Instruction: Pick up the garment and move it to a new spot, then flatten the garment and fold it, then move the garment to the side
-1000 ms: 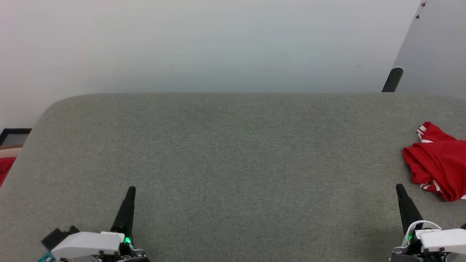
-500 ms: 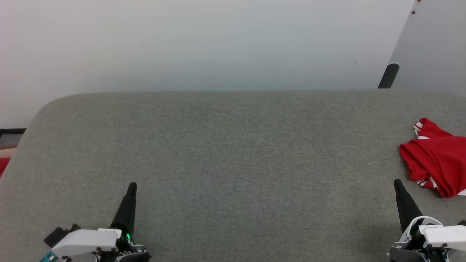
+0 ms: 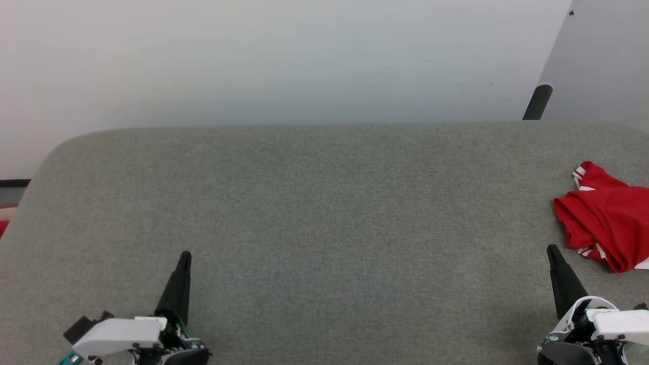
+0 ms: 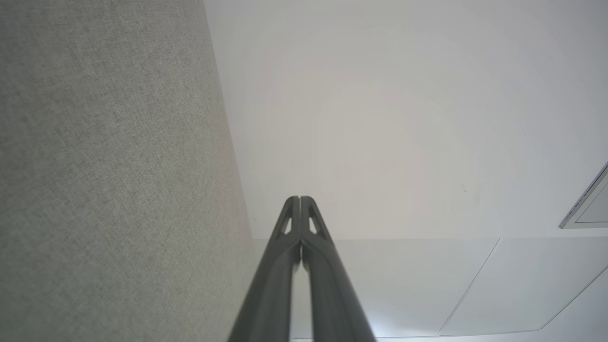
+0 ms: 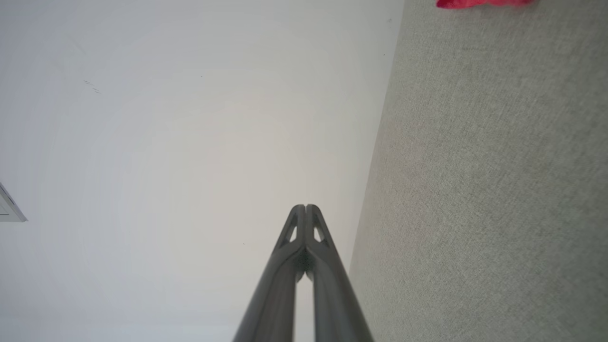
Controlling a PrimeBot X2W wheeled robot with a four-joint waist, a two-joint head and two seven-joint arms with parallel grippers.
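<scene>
The garment (image 3: 606,218), bright red with white striped trim, lies crumpled at the far right of the grey fabric surface (image 3: 324,213), partly cut off by the head view's edge. A strip of the garment (image 5: 479,3) shows at the top of the right wrist view. My right gripper (image 3: 550,249) is shut and empty, low at the right, just left of and nearer than the garment, not touching it. My left gripper (image 3: 185,255) is shut and empty at the lower left, far from the garment. In each wrist view the fingertips meet: left gripper (image 4: 299,198), right gripper (image 5: 305,207).
A pale wall (image 3: 284,61) rises behind the surface's far edge. A dark post (image 3: 537,101) stands at the back right by a grey panel (image 3: 603,61). At the far left edge, off the surface, lie a dark frame (image 3: 12,190) and a bit of red cloth (image 3: 2,228).
The camera has shifted, so the whole scene slid left and up in the head view. Both grippers stay shut in the same low spots; the garment lies as before.
</scene>
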